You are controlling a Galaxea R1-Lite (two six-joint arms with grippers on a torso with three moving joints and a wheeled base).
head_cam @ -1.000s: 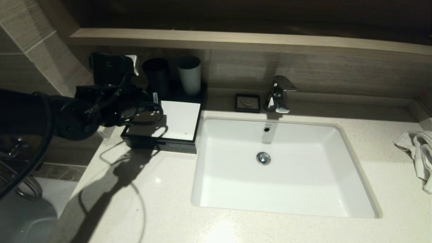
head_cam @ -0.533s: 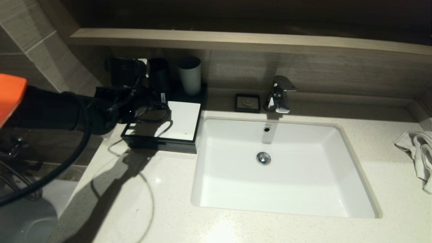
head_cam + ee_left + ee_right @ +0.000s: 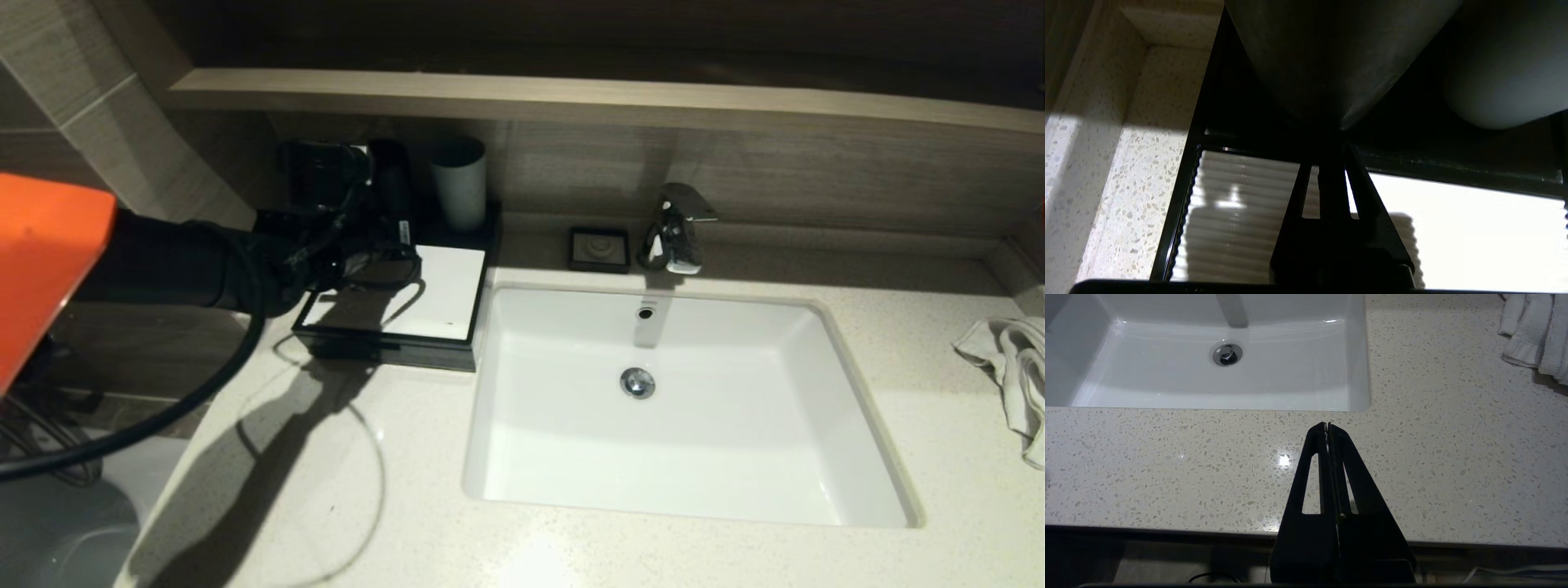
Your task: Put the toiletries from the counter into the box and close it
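A black box (image 3: 384, 347) with a white lid (image 3: 441, 290) sits at the counter's back left, by the sink. The lid is flat on it; in the left wrist view (image 3: 1453, 228) it is white and ribbed. A black cup (image 3: 393, 180) and a pale cup (image 3: 459, 181) stand on the tray behind it. My left gripper (image 3: 390, 237) is shut and empty, low over the lid's back left, with its tips (image 3: 1331, 141) at the foot of the black cup (image 3: 1331, 53), beside the pale cup (image 3: 1506, 73). No loose toiletries show on the counter. My right gripper (image 3: 1327, 425) is shut and empty over the counter's front edge.
The white sink (image 3: 490, 408) fills the middle, with a chrome faucet (image 3: 673, 229) and a small black soap dish (image 3: 599, 248) behind it. A crumpled white towel (image 3: 1012, 376) lies at the far right, also in the right wrist view (image 3: 1535, 330). A wooden ledge (image 3: 571, 94) overhangs the back.
My left arm has reached further right and back over the box, bringing the gripper up to the black cup. Its orange upper section has come into view. The lid and cups have not moved.
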